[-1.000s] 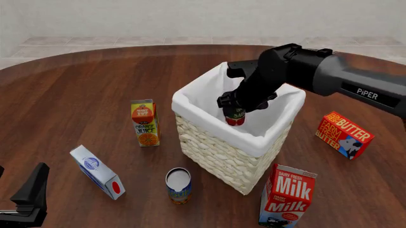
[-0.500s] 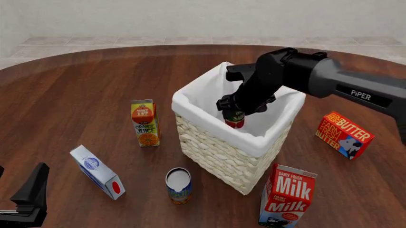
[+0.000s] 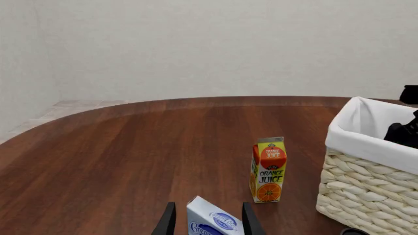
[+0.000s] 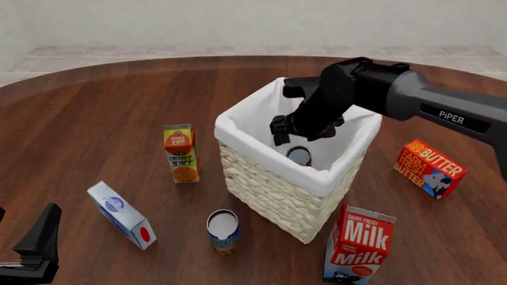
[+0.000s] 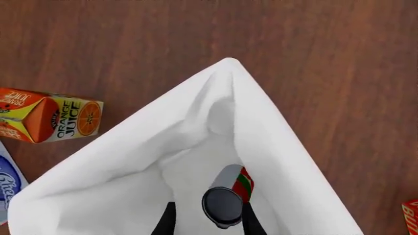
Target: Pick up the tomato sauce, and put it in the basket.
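The tomato sauce [image 4: 298, 155] is a small can with a red and green label. It lies tilted inside the basket [image 4: 269, 196], one round end facing up, free of any grip. My right gripper [image 4: 290, 138] hovers open just above it, over the white cloth lining. In the right wrist view the tomato sauce [image 5: 240, 185] shows between and beyond the spread fingers [image 5: 167, 221], down in the basket [image 5: 196, 122]. My left gripper [image 4: 35, 240] rests open at the near left table edge, far from the basket [image 3: 365, 196].
An orange juice carton [image 4: 181, 153] stands left of the basket. A blue-and-white carton [image 4: 120, 214] and a blue-and-yellow can [image 4: 223, 231] lie nearer me. A milk carton [image 4: 358, 244] and a butter box [image 4: 430, 168] are on the right.
The right gripper opened and let the tomato sauce go. The can dropped lower into the basket and tipped over. The left arm stayed still.
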Controlling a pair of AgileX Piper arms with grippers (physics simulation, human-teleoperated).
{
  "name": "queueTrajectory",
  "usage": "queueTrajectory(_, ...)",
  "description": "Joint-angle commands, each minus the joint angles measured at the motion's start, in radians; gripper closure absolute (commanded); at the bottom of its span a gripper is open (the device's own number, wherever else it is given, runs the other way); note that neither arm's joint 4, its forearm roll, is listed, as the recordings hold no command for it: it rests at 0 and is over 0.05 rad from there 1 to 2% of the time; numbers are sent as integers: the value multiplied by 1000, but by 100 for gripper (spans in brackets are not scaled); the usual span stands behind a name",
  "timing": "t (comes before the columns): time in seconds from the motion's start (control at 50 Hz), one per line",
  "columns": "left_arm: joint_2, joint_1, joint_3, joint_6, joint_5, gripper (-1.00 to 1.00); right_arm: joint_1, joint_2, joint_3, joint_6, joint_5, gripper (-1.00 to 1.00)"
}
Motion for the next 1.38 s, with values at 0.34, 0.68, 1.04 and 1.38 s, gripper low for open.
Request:
queueTrajectory(0.34, 0, -4, -1, 1, 2, -100, 12, -95, 12, 8, 34, -100)
queueTrajectory(0.68, 0, -4, -1, 1, 2, -100, 25, -257, 41, -4, 89, -100)
queueTrajectory(1.04, 0, -4, -1, 1, 2, -100, 26, -399, 78, -19, 151, -100)
queueTrajectory(1.38, 0, -4, -1, 1, 2, -100, 78, -578, 192, -8, 158, -100)
